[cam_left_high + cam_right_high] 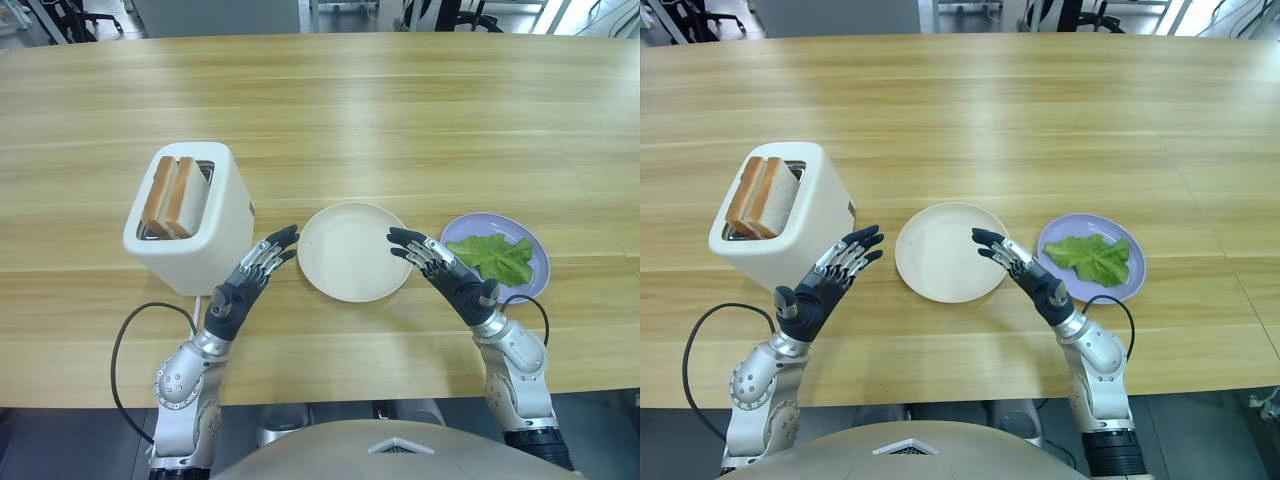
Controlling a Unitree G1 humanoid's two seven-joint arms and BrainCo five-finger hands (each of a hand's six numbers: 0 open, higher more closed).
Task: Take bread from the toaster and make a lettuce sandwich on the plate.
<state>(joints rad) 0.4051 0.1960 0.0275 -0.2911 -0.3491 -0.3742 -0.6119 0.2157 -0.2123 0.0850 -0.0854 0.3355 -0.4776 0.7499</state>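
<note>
The wooden table (pixel 400 120) carries a white toaster (pixel 218 238) left of the cream plate (pixel 350 255), with a purple dish (pixel 541 263) just right of it. The left hand (pixel 245 285) and right hand (pixel 452 282) flank the plate, fingers spread, holding nothing. Lettuce (pixel 495 257) lies in the dish, and two bread slices (pixel 175 195) stand in the toaster.
</note>
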